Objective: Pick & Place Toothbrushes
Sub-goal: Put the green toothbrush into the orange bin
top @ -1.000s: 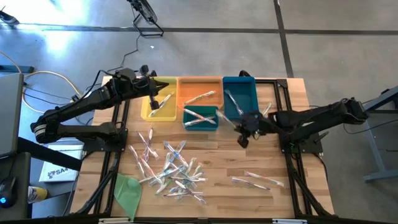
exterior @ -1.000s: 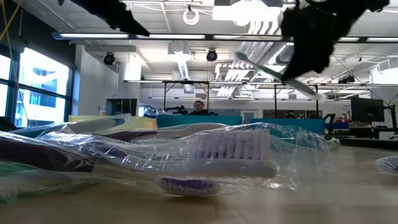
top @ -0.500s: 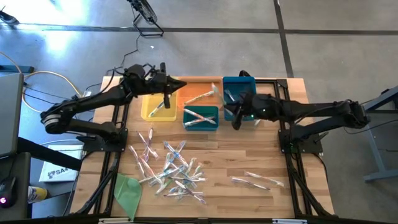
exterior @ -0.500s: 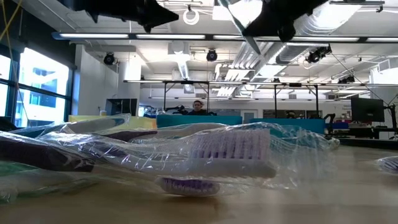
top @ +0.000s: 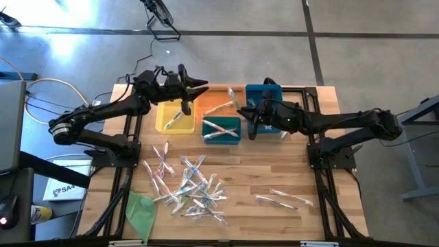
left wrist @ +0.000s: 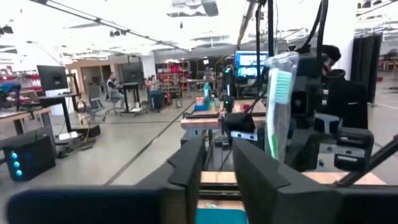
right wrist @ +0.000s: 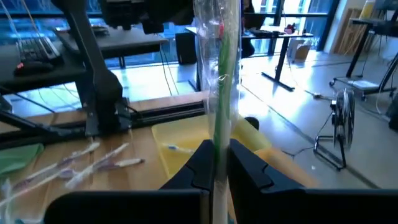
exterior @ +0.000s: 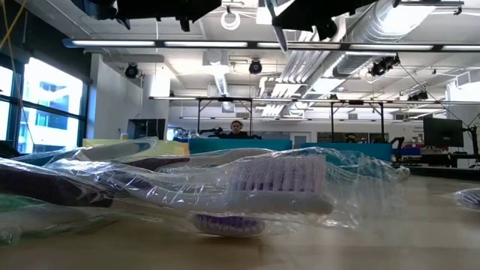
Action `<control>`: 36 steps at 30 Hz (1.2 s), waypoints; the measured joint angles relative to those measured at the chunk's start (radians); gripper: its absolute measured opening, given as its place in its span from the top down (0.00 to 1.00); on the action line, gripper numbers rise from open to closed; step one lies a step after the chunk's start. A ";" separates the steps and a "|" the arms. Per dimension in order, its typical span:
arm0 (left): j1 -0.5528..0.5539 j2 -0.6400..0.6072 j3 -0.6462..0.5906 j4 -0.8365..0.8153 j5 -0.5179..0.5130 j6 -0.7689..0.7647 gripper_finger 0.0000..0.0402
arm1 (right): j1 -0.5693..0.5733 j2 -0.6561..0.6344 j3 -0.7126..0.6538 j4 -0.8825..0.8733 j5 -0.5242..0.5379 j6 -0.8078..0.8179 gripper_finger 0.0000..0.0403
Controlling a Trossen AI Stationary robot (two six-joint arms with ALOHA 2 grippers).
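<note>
Many wrapped toothbrushes lie in a loose heap on the wooden table, with a few more to the right. One toothbrush rests slanted in the yellow bin. My left gripper hovers over the yellow and orange bins, pointing level toward the right, open and with nothing in it. My right gripper hovers between the orange bin and the blue bin, shut on a green-handled toothbrush in clear wrap. My right gripper pinches the wrapped toothbrush between its two fingers at the lower handle. The fingers reach out about level toward the table's left. The brush stands upright across them, bristle end up, lifted clear of the bins.
A small teal bin with brushes stands in front of the orange one. A flat green sheet lies at the near left corner. In the low view a wrapped brush lies close before the camera. A person sits far behind.
My right gripper has carried its toothbrush up from above mid-table toward the far edge and the left, tipping from pointing down to level. My left gripper has swung up from pointing down into the yellow bin to level and has gone right, over the orange bin's edge.
</note>
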 joint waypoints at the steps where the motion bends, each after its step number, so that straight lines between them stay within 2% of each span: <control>1: -0.010 0.000 0.000 -0.001 0.001 -0.001 0.72 | 0.000 0.012 0.000 0.029 0.000 -0.007 0.96; 6: -0.064 0.000 0.000 0.029 -0.007 0.000 0.63 | -0.001 0.070 0.000 0.160 0.000 -0.045 0.96; 12: -0.120 0.000 0.000 0.029 -0.062 0.001 0.62 | -0.001 0.111 0.000 0.258 -0.001 -0.059 0.96; 18: -0.151 0.060 0.013 0.054 -0.096 0.003 0.62 | 0.000 0.131 0.017 0.261 -0.015 -0.060 0.96; 29: -0.155 0.199 0.138 0.036 -0.037 0.004 0.62 | 0.000 0.131 0.018 0.237 0.007 -0.085 0.96; 36: -0.157 0.243 0.181 0.037 0.002 0.004 0.62 | -0.001 0.130 0.018 0.220 0.026 -0.086 0.96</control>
